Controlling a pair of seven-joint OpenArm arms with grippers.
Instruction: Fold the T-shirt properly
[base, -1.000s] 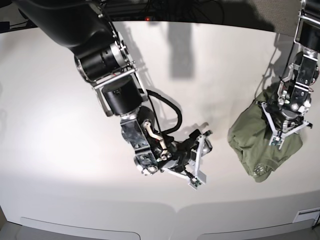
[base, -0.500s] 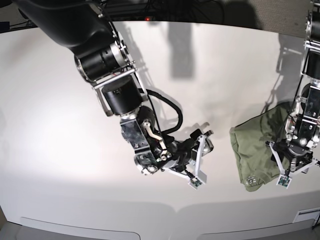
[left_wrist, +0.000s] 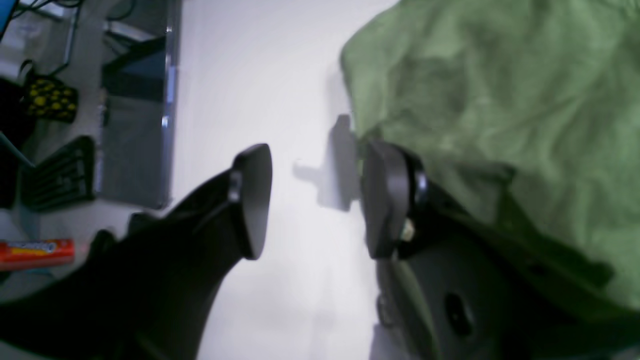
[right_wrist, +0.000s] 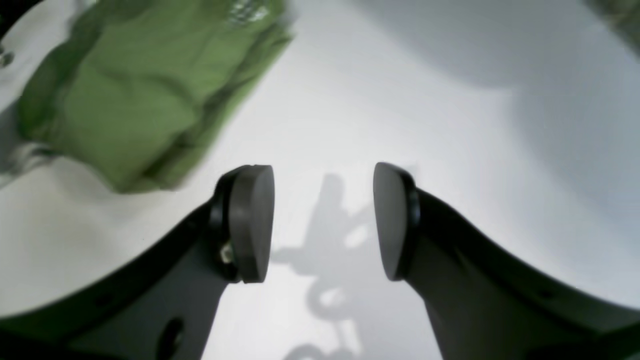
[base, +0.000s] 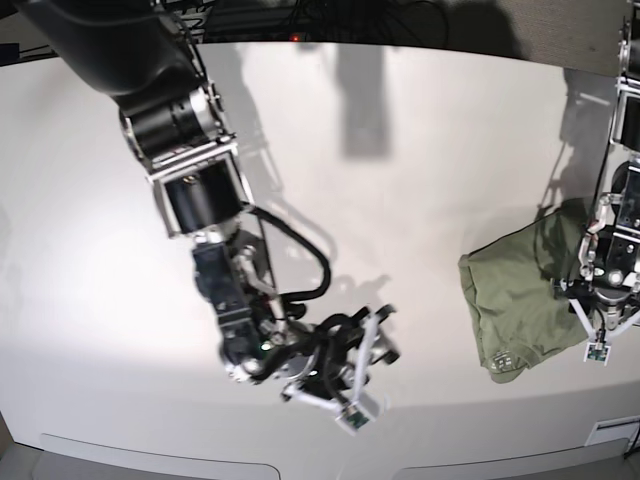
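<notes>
Two arms, base view: both reach over a white table (base: 400, 200), well apart from each other.
T-shirt, base view: the green T-shirt (base: 515, 300) lies bunched and wrinkled near the table's right edge, with a small white-printed label (base: 504, 361) at its lower corner.
Left gripper, base view: the left gripper (base: 603, 335) points down at the cloth's right edge; whether it touches the cloth cannot be told from here.
Right gripper, base view: the right gripper (base: 362, 385) hangs well above bare table near the front edge, far from the T-shirt.

Left wrist view, gripper: the left gripper (left_wrist: 315, 200) has its jaws parted, with only bare table between the pads.
Left wrist view, cloth: the T-shirt (left_wrist: 500, 110) fills the upper right; one finger (left_wrist: 385, 200) sits at its edge, and the cloth lies behind that finger's base.
Left wrist view, grip: nothing is clamped.

Right wrist view, gripper: the right gripper (right_wrist: 324, 220) stands apart and empty, its shadow on the table below.
Right wrist view, cloth: the T-shirt (right_wrist: 130, 95) lies blurred at upper left, apart from the pads.
</notes>
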